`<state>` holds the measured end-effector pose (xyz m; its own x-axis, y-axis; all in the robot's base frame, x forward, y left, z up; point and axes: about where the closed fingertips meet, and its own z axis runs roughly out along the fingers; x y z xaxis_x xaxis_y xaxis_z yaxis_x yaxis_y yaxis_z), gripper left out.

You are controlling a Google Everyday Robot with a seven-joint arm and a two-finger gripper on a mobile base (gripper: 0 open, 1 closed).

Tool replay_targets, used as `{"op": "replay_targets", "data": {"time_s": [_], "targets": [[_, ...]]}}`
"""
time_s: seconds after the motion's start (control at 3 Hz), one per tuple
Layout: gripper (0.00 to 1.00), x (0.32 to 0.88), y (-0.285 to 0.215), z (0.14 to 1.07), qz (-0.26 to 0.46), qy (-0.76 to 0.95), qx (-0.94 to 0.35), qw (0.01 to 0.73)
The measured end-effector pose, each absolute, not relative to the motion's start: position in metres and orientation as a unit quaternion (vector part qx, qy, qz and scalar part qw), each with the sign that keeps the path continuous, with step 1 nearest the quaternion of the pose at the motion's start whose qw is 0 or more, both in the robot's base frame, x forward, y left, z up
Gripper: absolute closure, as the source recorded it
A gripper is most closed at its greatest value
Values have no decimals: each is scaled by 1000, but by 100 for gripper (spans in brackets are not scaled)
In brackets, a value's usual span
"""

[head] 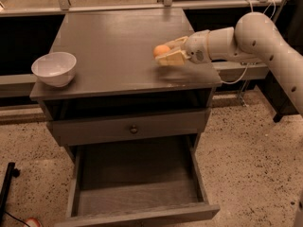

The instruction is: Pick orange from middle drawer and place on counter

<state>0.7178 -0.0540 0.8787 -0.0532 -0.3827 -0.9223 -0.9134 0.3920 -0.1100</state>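
Observation:
The orange (161,50) is held between the pale fingers (173,57) of my gripper (164,52), which is shut on it just above the right part of the counter (113,46). The white arm reaches in from the right. The middle drawer (137,178) stands pulled out below, its wood-grain floor bare.
A white bowl (54,68) sits at the counter's front left corner. A shut shallow drawer front with a small round knob (134,129) lies under the counter. Speckled floor surrounds the cabinet. A dark bar (5,188) stands at the lower left.

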Motion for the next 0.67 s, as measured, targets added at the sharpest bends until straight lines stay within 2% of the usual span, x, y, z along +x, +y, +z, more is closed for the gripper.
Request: {"op": "replay_targets", "data": {"time_s": [0.67], "targets": [[51,735,-65,858,263,705,-453,478]]}}
